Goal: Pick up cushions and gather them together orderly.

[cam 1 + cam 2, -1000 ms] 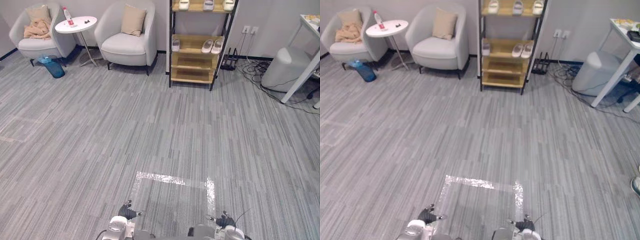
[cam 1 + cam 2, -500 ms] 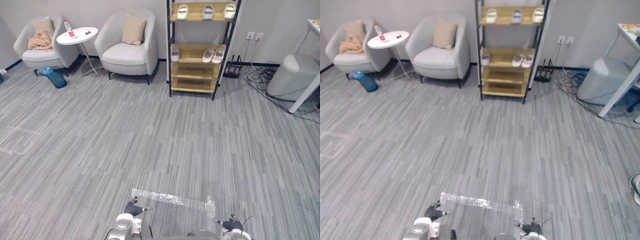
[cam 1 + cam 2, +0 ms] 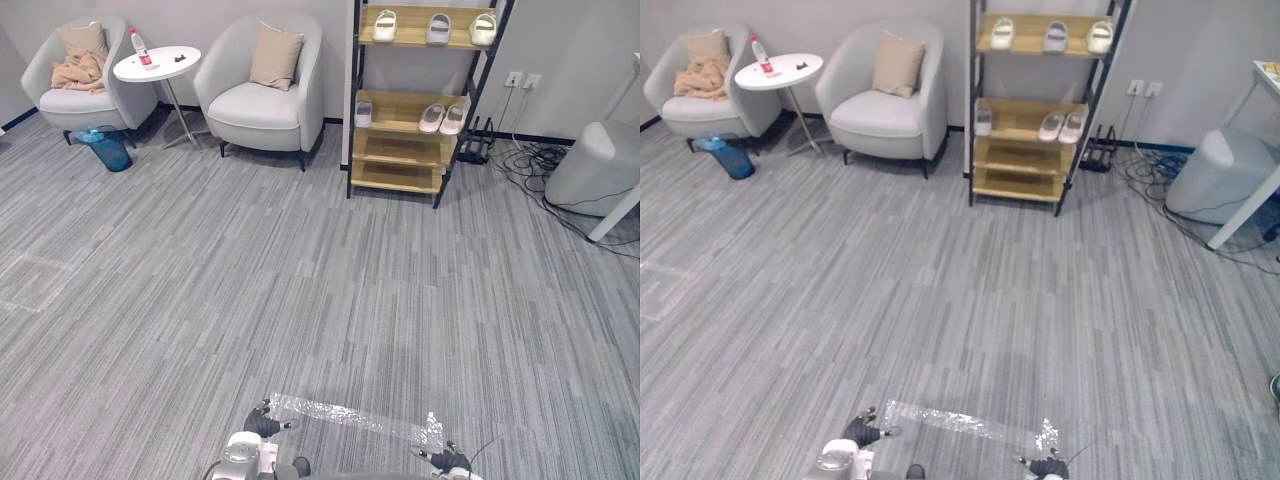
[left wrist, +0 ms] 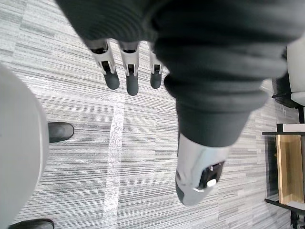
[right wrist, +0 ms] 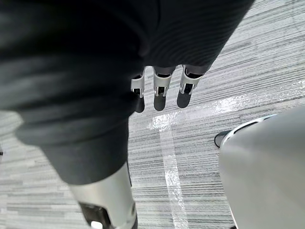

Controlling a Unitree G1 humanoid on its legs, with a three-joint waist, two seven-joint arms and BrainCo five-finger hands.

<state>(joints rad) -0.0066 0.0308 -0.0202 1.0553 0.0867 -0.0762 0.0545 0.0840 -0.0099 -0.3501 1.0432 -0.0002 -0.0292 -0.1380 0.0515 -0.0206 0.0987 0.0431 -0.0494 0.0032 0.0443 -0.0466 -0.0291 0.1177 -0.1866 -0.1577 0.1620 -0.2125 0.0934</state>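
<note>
A beige cushion (image 3: 276, 57) leans upright in the nearer grey armchair (image 3: 262, 100) by the far wall. A second beige cushion (image 3: 80, 40) stands in the far-left armchair (image 3: 70, 100), behind a crumpled peach cloth (image 3: 78, 72). Both lie far across the floor from me. My left hand (image 3: 262, 422) and right hand (image 3: 447, 460) hang low at the bottom edge. The left hand's fingers (image 4: 126, 76) and the right hand's fingers (image 5: 162, 90) are straight above the carpet and hold nothing.
A round white side table (image 3: 157, 63) with a bottle stands between the armchairs, with a blue container (image 3: 106, 147) on the floor beside it. A wooden shoe rack (image 3: 420, 100), loose cables (image 3: 530, 165) and a grey bin (image 3: 605, 165) line the right. Shiny tape (image 3: 350, 415) marks the carpet.
The whole picture has shifted: the tape mark sits lower and the chairs and rack further right, so the camera has moved. Both hands stay hanging open.
</note>
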